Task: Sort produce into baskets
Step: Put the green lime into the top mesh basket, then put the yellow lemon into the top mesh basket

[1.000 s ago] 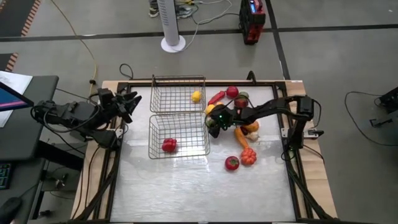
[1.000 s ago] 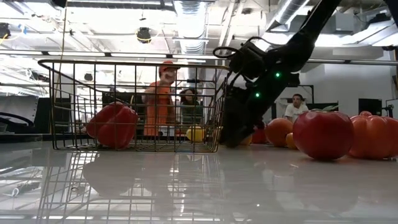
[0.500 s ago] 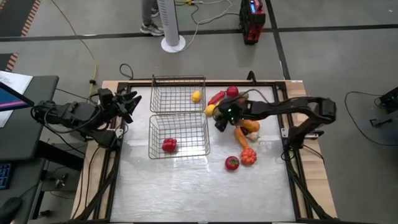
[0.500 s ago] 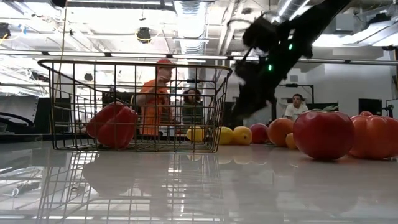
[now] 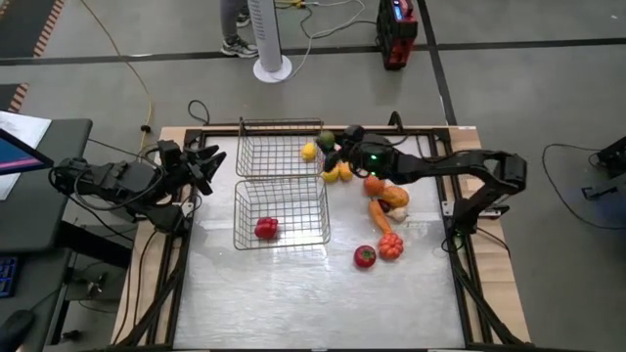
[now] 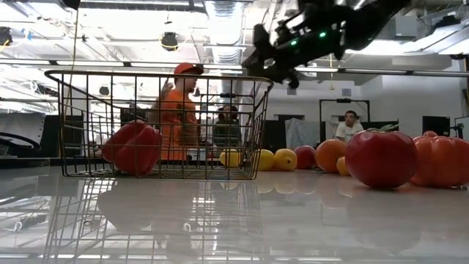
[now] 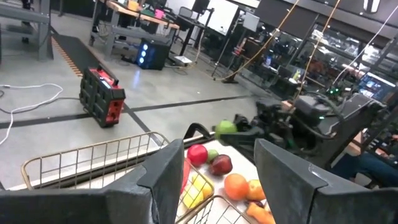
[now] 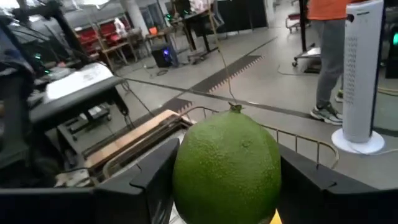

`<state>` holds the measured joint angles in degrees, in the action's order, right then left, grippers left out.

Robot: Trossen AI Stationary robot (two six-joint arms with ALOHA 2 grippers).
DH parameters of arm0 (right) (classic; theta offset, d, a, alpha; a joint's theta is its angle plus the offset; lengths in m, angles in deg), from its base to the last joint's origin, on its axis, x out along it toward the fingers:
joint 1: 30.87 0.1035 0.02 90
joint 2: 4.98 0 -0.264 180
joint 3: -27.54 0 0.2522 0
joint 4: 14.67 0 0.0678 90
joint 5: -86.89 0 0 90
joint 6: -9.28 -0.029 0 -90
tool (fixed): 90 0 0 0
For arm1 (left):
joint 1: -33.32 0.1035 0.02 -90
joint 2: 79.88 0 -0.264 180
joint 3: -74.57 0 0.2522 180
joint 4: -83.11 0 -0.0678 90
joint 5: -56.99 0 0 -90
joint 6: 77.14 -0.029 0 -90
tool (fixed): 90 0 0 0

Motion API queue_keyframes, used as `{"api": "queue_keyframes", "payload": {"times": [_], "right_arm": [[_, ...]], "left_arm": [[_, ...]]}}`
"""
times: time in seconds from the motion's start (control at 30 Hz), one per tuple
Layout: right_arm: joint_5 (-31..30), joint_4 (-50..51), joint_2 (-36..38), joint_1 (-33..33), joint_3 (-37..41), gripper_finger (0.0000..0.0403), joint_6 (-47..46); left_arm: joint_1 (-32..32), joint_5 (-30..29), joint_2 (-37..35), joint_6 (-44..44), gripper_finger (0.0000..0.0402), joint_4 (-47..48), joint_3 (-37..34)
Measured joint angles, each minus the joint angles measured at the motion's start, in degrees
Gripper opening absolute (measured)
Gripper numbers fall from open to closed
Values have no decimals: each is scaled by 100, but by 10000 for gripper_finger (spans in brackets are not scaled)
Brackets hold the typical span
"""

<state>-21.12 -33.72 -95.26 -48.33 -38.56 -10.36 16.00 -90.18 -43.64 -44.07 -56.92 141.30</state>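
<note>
**Mia:** High view first. We see the right gripper (image 5: 335,144) up by the far basket (image 5: 264,149), right at its right wall. It is squeezing a round green fruit (image 5: 327,140). Is that what we get from the wrist?

**Sam:** Yes. In the right wrist view we see the green fruit (image 8: 227,165) with bumpy skin and a little stem, held tight between the two dark fingers (image 8: 144,180). It looks like a lime.

**Mia:** Where is the rest of the produce?

**Sam:** We see a yellow lemon (image 5: 309,151) inside the far basket, near its right wall. A red pepper (image 5: 265,229) sits in the near basket (image 5: 245,198), close to its front wall. The two baskets stand one behind the other, near the left side of the table (image 5: 293,293).

**Mia:** And outside the baskets?

**Sam:** We see a pile to the right of the baskets, with yellow, orange and red pieces. A red tomato (image 5: 365,256) and a small orange pumpkin (image 5: 391,245) lie closer to the front edge, next to each other.

**Mia:** What about the left gripper (image 5: 207,162)?

**Sam:** We see it waiting at the left edge of the table, well apart from the baskets. Its fingers (image 7: 283,180) are spread with nothing between them.

**Mia:** In the low view we see a person in an orange shirt (image 6: 177,110) behind the table.
</note>
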Motion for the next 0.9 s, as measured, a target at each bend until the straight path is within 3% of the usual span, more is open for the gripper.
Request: {"api": "queue_keyframes", "payload": {"times": [0.23, 0.43, 0.67, 0.9], "right_arm": [[1167, 1754, -1000, -170, -1534, 249, 248], [1503, 3158, -1390, -222, -2661, 249, 1050], [2194, 3629, -1399, -466, -2818, 264, 1030], [2428, 4028, -1401, -517, -2818, 338, 973]], "left_arm": [[0, 0, -4, 17, 183, -2, 0], [0, 189, -57, -21, 183, 3, 0], [0, 187, -106, -27, 183, 5, 0], [0, 75, -106, -201, 183, 5, 0]]}}
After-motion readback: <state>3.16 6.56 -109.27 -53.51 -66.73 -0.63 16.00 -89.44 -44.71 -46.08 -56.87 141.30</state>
